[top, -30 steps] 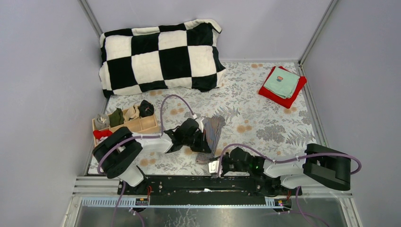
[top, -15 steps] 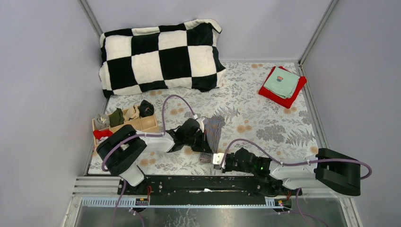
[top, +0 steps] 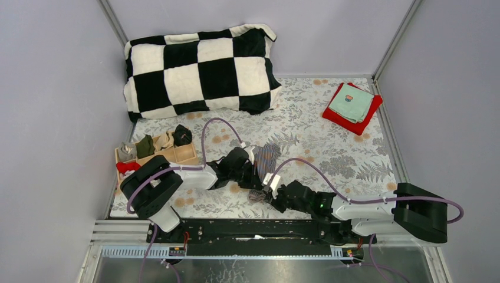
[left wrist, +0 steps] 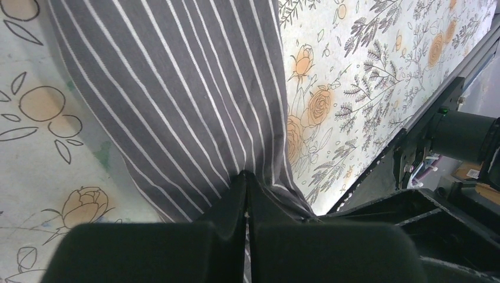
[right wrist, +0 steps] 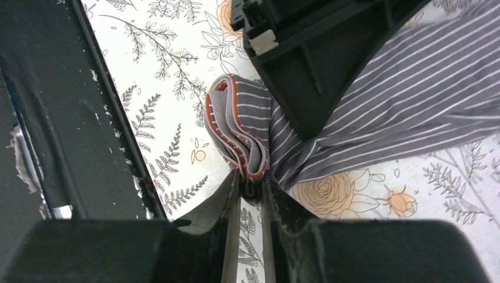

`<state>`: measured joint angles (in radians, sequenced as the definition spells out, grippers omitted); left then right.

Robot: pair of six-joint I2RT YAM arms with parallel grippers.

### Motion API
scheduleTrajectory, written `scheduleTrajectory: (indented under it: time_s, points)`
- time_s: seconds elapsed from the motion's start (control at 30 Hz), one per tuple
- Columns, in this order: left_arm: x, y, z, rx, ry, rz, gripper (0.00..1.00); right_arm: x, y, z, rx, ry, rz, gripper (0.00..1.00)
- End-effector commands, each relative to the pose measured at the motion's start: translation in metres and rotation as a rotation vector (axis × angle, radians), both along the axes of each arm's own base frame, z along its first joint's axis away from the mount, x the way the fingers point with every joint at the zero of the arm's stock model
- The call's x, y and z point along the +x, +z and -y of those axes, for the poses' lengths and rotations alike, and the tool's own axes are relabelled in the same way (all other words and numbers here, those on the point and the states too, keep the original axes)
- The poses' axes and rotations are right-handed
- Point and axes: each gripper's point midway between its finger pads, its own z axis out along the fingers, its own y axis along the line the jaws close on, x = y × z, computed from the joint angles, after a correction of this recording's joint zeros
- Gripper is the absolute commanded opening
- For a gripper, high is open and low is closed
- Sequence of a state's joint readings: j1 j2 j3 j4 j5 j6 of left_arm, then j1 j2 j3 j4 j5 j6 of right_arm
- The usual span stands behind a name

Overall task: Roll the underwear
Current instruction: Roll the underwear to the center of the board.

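Presently the grey underwear (top: 268, 156) lies near the front edge of the tabletop (top: 336, 132), open room rightward. Both arms low: left pincer (left wrist: 246, 197) pinches its cloth, right pincer (right wrist: 250, 184) clamps the waistband (right wrist: 233, 127).

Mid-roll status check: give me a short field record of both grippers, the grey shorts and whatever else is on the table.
left gripper: shut, pinching a bunch of the grey shorts
right gripper: shut on the folded, orange-edged waistband of the grey shorts
shorts position: on the floral cover, near the front edge, between the two grippers
roll state: only the waistband end is folded over; the rest lies spread out
far left: checkered pillow
far right: teal cloth on red cloth
left side: wooden tray holding small cloth items
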<state>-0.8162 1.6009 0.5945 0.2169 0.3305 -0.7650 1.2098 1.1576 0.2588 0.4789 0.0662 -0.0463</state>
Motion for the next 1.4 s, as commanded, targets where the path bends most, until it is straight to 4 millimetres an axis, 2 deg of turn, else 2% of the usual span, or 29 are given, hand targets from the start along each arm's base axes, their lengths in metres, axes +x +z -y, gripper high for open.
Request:
scheduleTrajectory:
  time_s: [0.0, 0.2, 0.37, 0.53, 0.73, 1.03, 1.23, 1.37]
  points:
    - [0.014, -0.004, -0.01, 0.035, 0.05, 0.038, 0.0, 0.0, 0.003, -0.001, 0.043, -0.131, -0.135, 0.01]
    - [0.017, 0.0, -0.009, 0.019, 0.061, 0.039, 0.0, 0.004, -0.001, 0.007, 0.07, -0.245, -0.255, 0.0]
    - [0.021, 0.012, -0.005, -0.016, 0.058, 0.05, 0.0, 0.016, -0.003, 0.013, 0.094, -0.335, -0.413, 0.0]
    - [0.027, 0.028, 0.0, -0.052, 0.059, 0.074, 0.0, 0.019, -0.001, 0.009, 0.091, -0.327, -0.486, 0.0]
    - [0.034, 0.047, 0.002, -0.091, 0.066, 0.105, 0.0, 0.022, -0.008, 0.008, 0.028, -0.326, -0.585, 0.0]
    - [0.039, 0.062, -0.017, -0.095, 0.113, 0.17, 0.01, 0.034, -0.016, 0.013, -0.001, -0.393, -0.69, 0.0]
    - [0.031, 0.059, -0.028, -0.086, 0.099, 0.197, 0.3, 0.048, -0.013, 0.014, 0.004, -0.445, -0.758, 0.02]
    - [0.023, 0.054, -0.032, -0.086, 0.078, 0.2, 0.4, 0.054, -0.011, 0.017, -0.004, -0.487, -0.819, 0.05]
